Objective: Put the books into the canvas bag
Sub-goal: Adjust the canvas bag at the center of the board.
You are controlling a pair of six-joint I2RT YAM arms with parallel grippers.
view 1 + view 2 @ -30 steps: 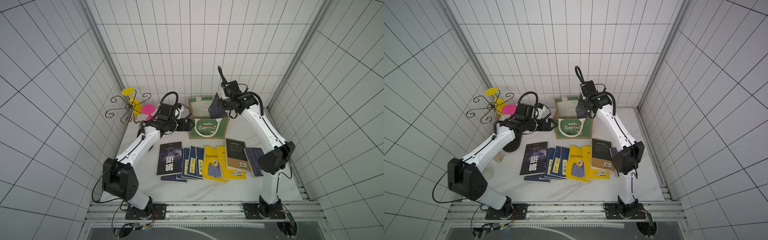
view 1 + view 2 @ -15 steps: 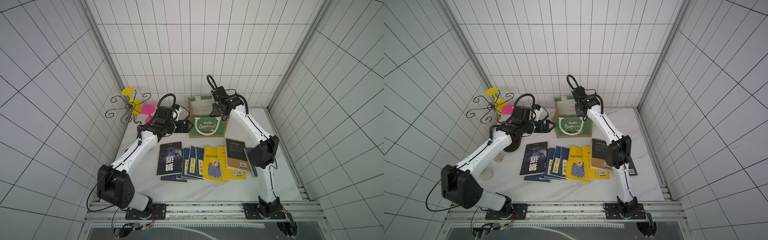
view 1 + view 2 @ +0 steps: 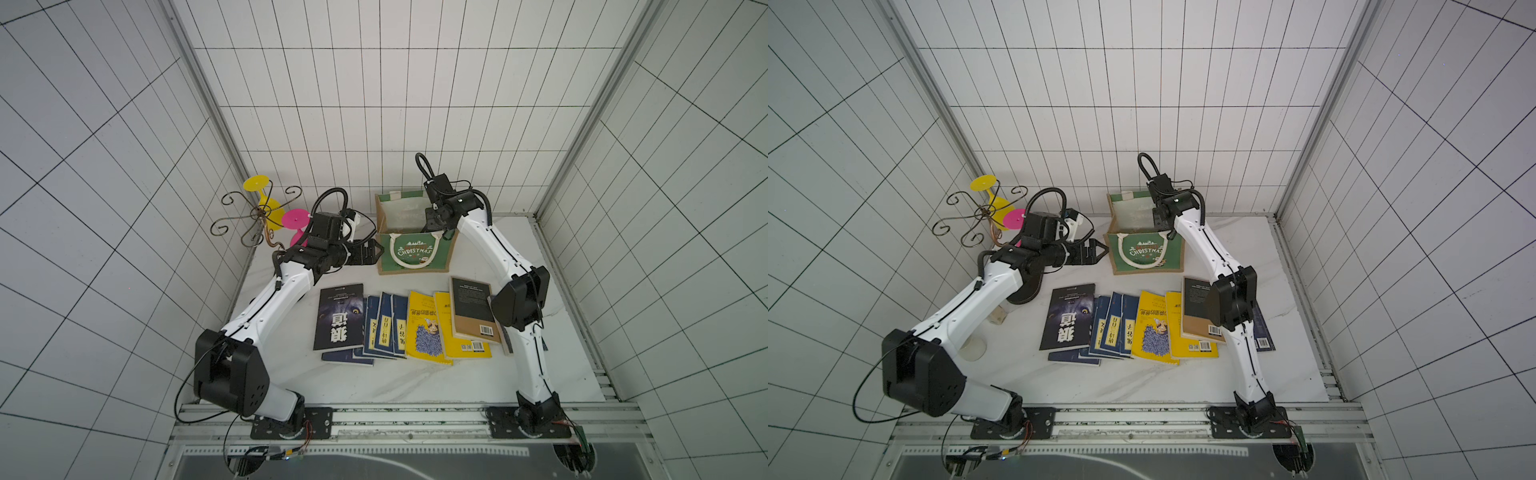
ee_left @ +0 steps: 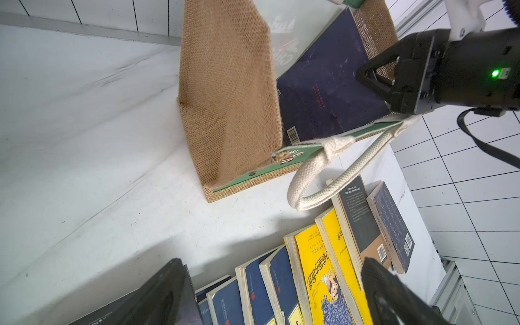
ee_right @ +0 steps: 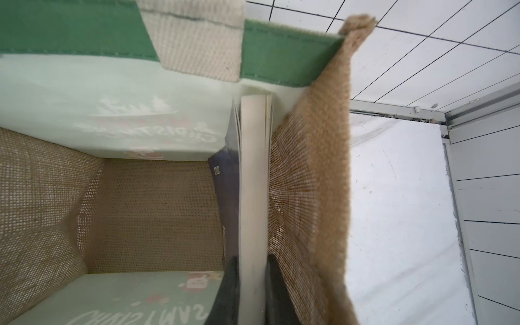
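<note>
right hand (image 5: 252, 260): clenched on navy book (image 4: 323, 84), reaching into canvas bag (image 3: 444, 257) | navy book: inside bag, on edge against the jute side wall | left hand (image 3: 374, 252): released, jaws wide, grasping nothing, just beside the bag | other books (image 3: 407, 324): overlapping row flat on desk (image 3: 415, 382), in front of the bag

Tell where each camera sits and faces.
Both top views: high overhead, looking down on both arms and the tan jute bag with green front.
Left wrist: beside the bag, facing its side; open left gripper frames it.
Right wrist: above the bag, looking in; right gripper shut on a navy paperback.
Shared: both wrist views show that paperback.
</note>
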